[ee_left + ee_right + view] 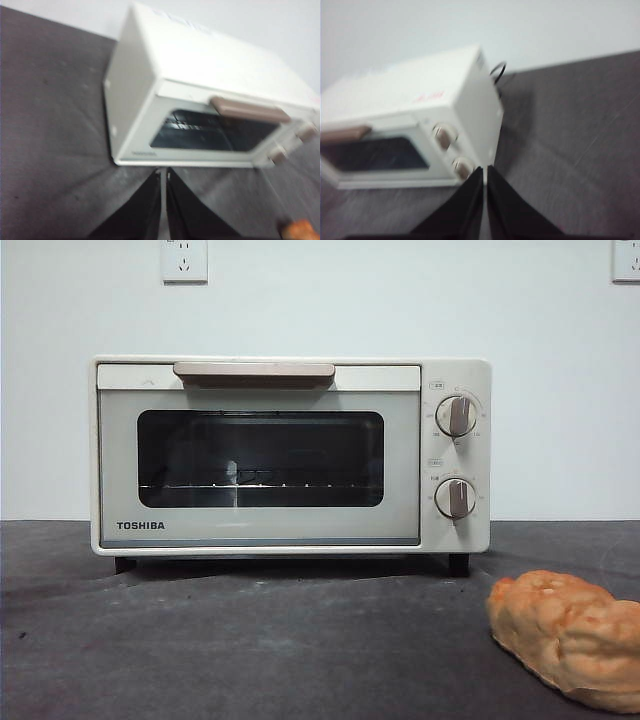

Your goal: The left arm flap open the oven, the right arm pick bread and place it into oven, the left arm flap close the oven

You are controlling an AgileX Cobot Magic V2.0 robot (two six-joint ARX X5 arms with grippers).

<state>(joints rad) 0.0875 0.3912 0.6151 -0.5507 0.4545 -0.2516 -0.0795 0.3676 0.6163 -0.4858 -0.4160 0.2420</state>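
Oven [290, 455] shut, mid tabletop [250, 650], nothing blocking door. Bread [570, 638] lying front-right, apart. Left pincer [163, 172] & right pincer [485, 170] pressed together, empty, above tabletop. Wall sockets [184, 260] behind.

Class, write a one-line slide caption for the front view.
Closed TOSHIBA toaster oven on dark table, bread loaf lying in front.
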